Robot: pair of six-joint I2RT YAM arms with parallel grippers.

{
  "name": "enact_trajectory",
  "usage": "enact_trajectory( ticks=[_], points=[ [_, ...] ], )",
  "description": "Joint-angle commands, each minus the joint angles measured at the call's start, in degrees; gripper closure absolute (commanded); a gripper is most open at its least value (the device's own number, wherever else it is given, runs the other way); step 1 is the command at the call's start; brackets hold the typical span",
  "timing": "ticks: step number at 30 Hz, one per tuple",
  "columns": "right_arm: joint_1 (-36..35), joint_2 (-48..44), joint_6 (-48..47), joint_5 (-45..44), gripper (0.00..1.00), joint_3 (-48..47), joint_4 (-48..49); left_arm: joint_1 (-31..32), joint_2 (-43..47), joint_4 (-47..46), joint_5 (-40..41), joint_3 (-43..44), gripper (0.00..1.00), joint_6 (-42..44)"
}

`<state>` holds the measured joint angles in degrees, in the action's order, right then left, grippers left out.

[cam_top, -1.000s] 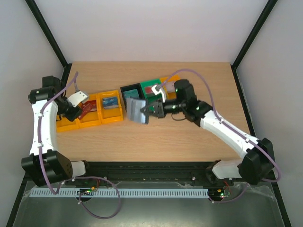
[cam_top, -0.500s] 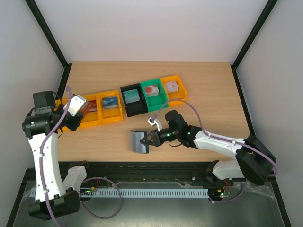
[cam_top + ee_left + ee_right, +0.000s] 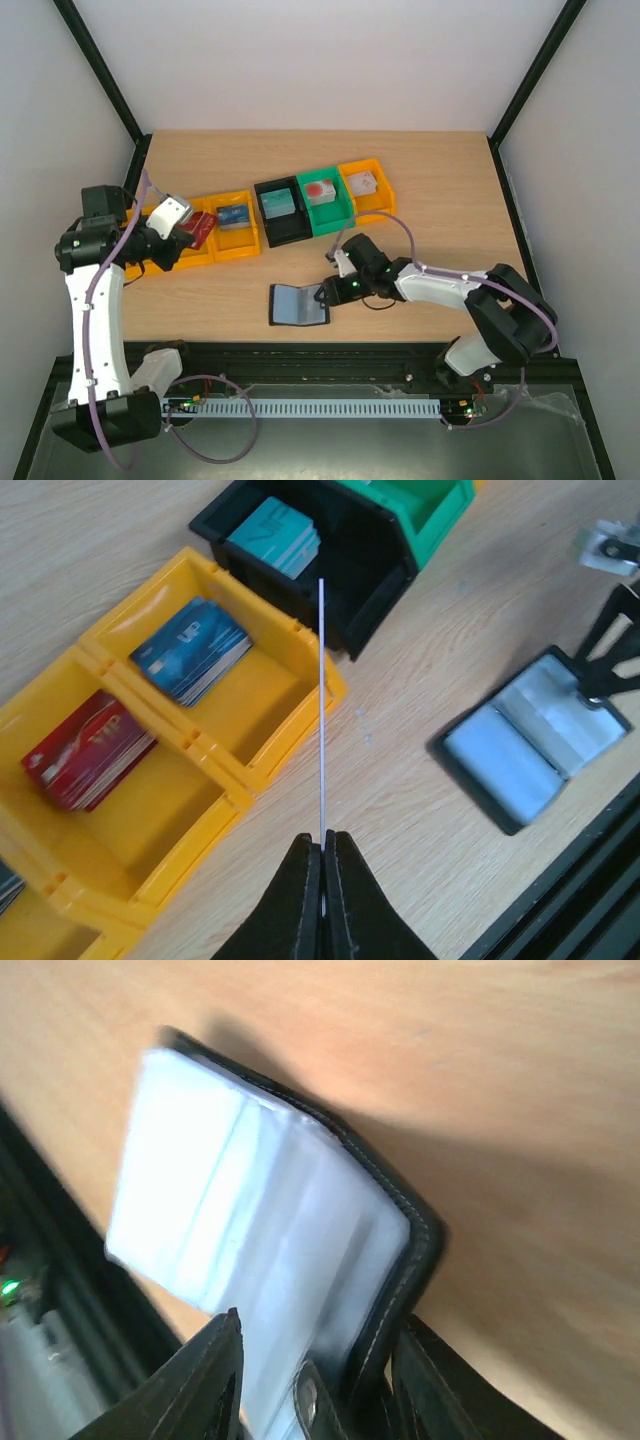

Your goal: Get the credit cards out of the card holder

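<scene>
Overhead first: shows the card holder (image 3: 298, 304) spread open and flat on the wood near the front edge, about mid-table, with the right gripper (image 3: 333, 291) low at its right edge. Puts the left gripper (image 3: 188, 226) off to the far left, above the row of yellow bins (image 3: 240, 256) and well apart from the holder. Cannot separate a held card from the bin contents at this range.

Next, from the left wrist: grips one credit card (image 3: 321, 700) with fingers pressed together on its near end. Seen edge-on as a thin pale line, so no telling its face colour. Hangs it over the right end of the yellow bins, tip reaching toward the black bin (image 3: 385, 590). Below, shows a red stack (image 3: 88, 752) and a blue stack (image 3: 190, 650), each in its own yellow compartment. Also catches the holder off to the right, pale pockets up.

Lastly, from the right wrist: fingers (image 3: 215, 1380) apart, one on either side of the holder's edge by its snap. Cannot tell whether either pad touches it. Pockets blurred and pale, with no card colour showing.

Judging progress: probably late. Looks done for the card in hand, bar setting it down. Leaves the pockets to check, since emptiness cannot be confirmed.
</scene>
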<state>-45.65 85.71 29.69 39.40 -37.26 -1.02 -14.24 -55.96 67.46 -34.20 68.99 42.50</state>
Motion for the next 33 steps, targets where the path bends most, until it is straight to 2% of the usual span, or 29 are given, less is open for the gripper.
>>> enact_trajectory(
  ticks=[1,3,6,7,9,12,14,15,17,23,27,29,31,33],
  points=[
    [3.5,-4.6,-6.1,-16.0,0.56,-3.8,-14.6,2.4,-1.3,-2.3,-5.6,0.0,0.98,-3.0],
    [4.2,-5.9,-7.4,-20.1,0.51,-6.4,-18.3,4.5,-1.4,-3.9,-6.3,0.1,0.98,-4.5],
    [4.1,-7.6,-9.6,-28.7,0.50,-12.9,-24.2,8.2,-1.9,-4.5,-7.4,0.1,0.98,-4.6],
    [3.8,-8.3,-11.2,-28.4,0.49,-15.1,-24.6,9.5,-2.2,-4.5,-8.0,0.1,0.98,-4.7],
    [1.9,-11.0,-15.6,-22.7,0.43,-18.2,-22.4,12.1,-3.2,-4.4,-9.3,0.0,0.98,-5.0],
    [-1.8,-15.6,-25.2,-3.6,0.40,-19.3,-13.4,16.6,-4.2,-4.7,-11.6,-0.2,0.98,-5.9],
    [-3.1,-17.9,-29.0,6.5,0.33,-18.1,-3.9,18.4,-4.3,-5.3,-13.3,-0.1,0.98,-6.9],
    [-3.3,-18.4,-29.2,9.0,0.29,-17.7,-0.1,18.9,-4.5,-4.6,-14.4,0.3,0.98,-6.5],
    [-3.4,-17.1,-30.4,10.5,0.27,-19.0,1.5,19.3,-5.3,-2.1,-16.0,1.8,0.98,-4.7],
    [-3.6,-8.7,-35.8,12.7,0.29,-28.3,-7.1,23.3,-6.3,2.4,-17.0,2.9,0.98,-0.5],
    [-3.7,-6.3,-35.6,11.9,0.32,-30.8,-7.2,24.2,-6.8,4.1,-18.1,2.6,0.98,1.4],
    [-3.7,-5.4,-35.2,12.8,0.37,-31.4,-7.0,24.6,-6.9,5.0,-18.5,2.6,0.98,2.4],
    [-3.7,-4.8,-35.0,14.4,0.49,-31.5,-6.5,24.8,-6.9,5.1,-18.6,2.6,0.98,2.7],
    [-3.7,-4.4,-35.3,14.1,0.50,-32.1,-6.9,25.2,-7.4,5.9,-19.0,2.6,0.98,3.7]
  ],
)
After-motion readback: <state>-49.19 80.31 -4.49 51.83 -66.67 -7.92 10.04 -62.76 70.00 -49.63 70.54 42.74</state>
